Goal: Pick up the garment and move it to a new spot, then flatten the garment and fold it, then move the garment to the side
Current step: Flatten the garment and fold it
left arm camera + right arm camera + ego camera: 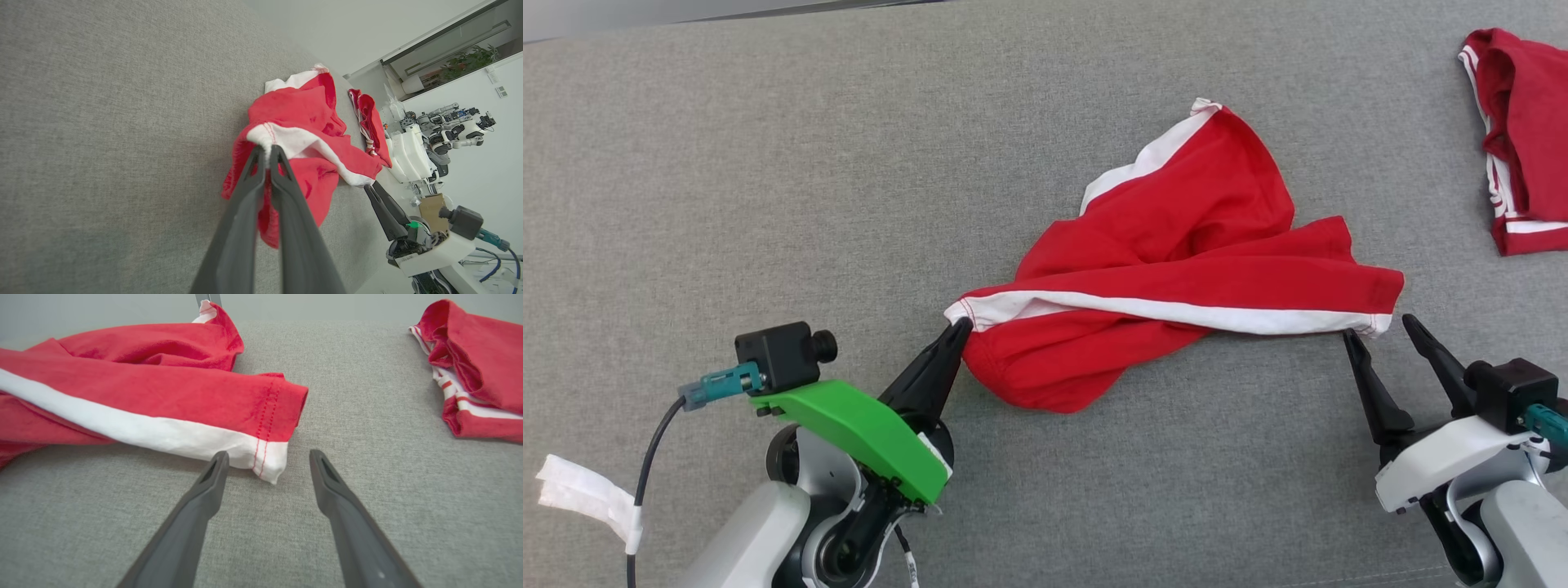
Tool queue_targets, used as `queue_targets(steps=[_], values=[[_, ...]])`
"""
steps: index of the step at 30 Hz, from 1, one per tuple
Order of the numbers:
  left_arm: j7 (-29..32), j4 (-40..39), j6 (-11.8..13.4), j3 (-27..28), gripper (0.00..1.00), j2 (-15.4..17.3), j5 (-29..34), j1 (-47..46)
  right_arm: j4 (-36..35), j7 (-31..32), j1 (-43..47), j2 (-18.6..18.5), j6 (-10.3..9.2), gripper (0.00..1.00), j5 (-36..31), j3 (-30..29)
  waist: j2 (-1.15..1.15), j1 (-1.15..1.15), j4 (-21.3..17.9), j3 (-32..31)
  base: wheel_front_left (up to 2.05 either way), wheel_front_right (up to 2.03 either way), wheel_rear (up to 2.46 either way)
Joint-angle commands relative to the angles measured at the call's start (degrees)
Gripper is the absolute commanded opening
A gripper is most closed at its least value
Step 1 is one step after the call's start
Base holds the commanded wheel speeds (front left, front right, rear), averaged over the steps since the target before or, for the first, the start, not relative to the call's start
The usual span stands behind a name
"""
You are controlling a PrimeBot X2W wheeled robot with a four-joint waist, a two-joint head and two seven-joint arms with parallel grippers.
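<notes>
The red garment (1168, 269) lies crumpled on the grey counter (768, 163); we judge it light, soft and limp, so it will sag if we lift it by one corner only. Our left hand (961, 328) is closed on the garment's white-striped left corner. Our right hand (1379, 327) stands wide and empty just beside its hemmed right corner, which seems to us the good place to take hold.

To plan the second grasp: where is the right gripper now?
Head view, lower right: the right gripper stands open at the white-striped corner of the red garment, not gripping it.
</notes>
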Motion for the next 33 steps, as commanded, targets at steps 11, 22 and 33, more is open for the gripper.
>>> queue_targets(steps=[11, 22, 33], values=[[-0.70, 0.00, -0.51, 0.46, 0.00, 1.20, 1.73, -1.66, -1.96, -0.17, -3.88, -0.97, -0.10, 0.00, 5.75, 1.96, 0.00, 0.00, 0.41, 0.25, 0.00, 0.00, 0.00], [0.98, 2.74, -2.30, 3.24, 0.00, 3.10, 8.07, -21.07, -11.34, -0.17, -20.01, -6.53, -0.11, 0.00, 16.03, -1.29, 0.00, 0.00, -2.51, 2.50, 0.00, 0.00, 0.00], [-3.77, 23.07, -10.56, 1.34, 0.00, -4.02, 21.74, -59.93, 1.73, 1.22, -55.95, -12.22, -0.11, 0.00, 17.17, 1.37, 0.00, 0.00, -4.81, 10.99, 0.00, 0.00, 0.00]])
